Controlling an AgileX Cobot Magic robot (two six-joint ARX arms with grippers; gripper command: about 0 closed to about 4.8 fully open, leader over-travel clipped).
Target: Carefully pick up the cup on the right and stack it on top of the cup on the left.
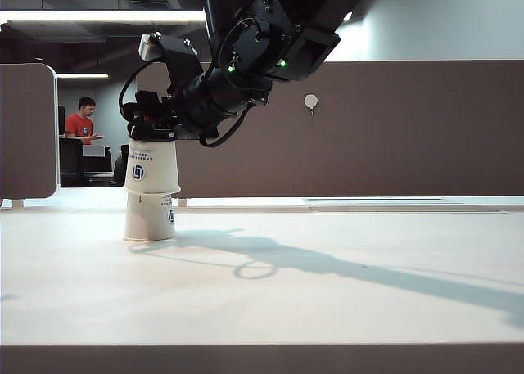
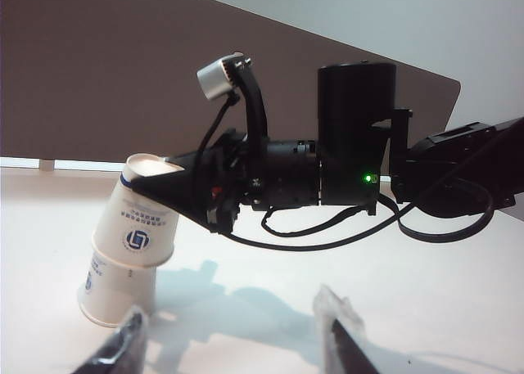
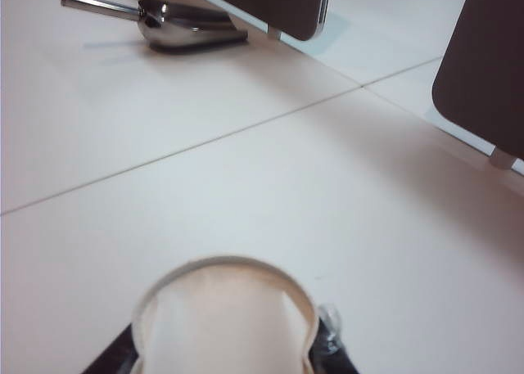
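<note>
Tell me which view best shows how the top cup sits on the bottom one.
Exterior view: the top cup sits upside down over the bottom cup, side-on, with the right gripper on it. Left wrist view shows both, tilted in frame, beyond the open left gripper fingers. Right wrist view shows only the top cup's base.

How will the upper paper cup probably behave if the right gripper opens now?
The upper paper cup looks thin and light. It sits upright over the lower cup, so it should stay stacked. The right gripper pinches its base, which could dent.
</note>
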